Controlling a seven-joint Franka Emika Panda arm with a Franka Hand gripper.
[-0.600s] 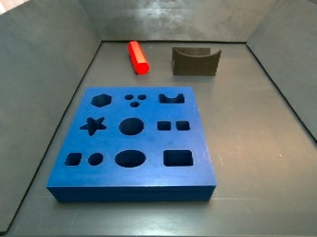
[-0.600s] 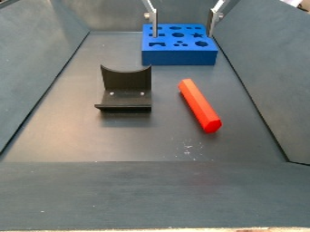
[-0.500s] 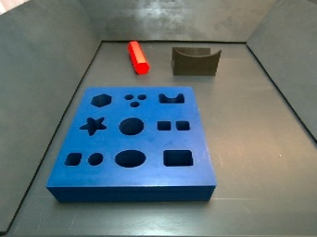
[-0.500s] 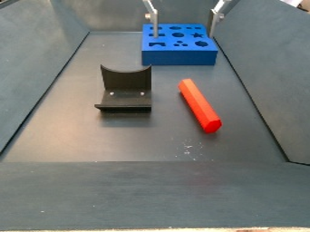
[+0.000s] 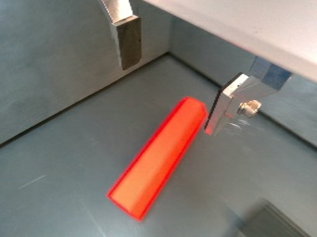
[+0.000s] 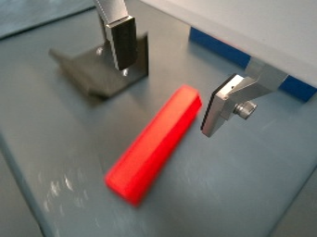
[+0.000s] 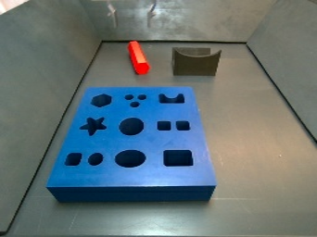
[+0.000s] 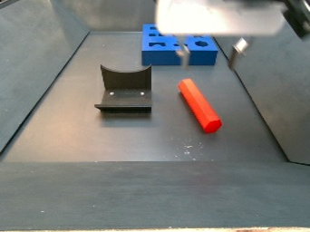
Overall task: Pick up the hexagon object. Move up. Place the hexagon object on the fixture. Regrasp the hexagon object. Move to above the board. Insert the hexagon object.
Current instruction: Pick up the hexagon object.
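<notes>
The red hexagon object (image 8: 200,104) lies flat on the dark floor, also seen in a side view (image 7: 137,56) and in both wrist views (image 5: 155,167) (image 6: 155,143). The dark fixture (image 8: 123,89) stands beside it, apart from it, and also shows in a side view (image 7: 195,60) and a wrist view (image 6: 93,72). The blue board (image 7: 133,139) with its cut-outs lies at the other end of the floor (image 8: 161,43). My gripper (image 8: 208,53) hangs open and empty above the bar's board-side end (image 5: 177,79) (image 6: 171,79). It is blurred in the side view.
Sloping grey walls (image 7: 279,83) enclose the floor on all sides. The bar lies between the fixture and one side wall (image 8: 260,100). A strip of blue board (image 6: 295,85) shows behind one finger (image 6: 221,106).
The gripper has come down into a side view, from only its fingertips at the top edge to hanging over the bar's far end. The bar, fixture and board have not moved.
</notes>
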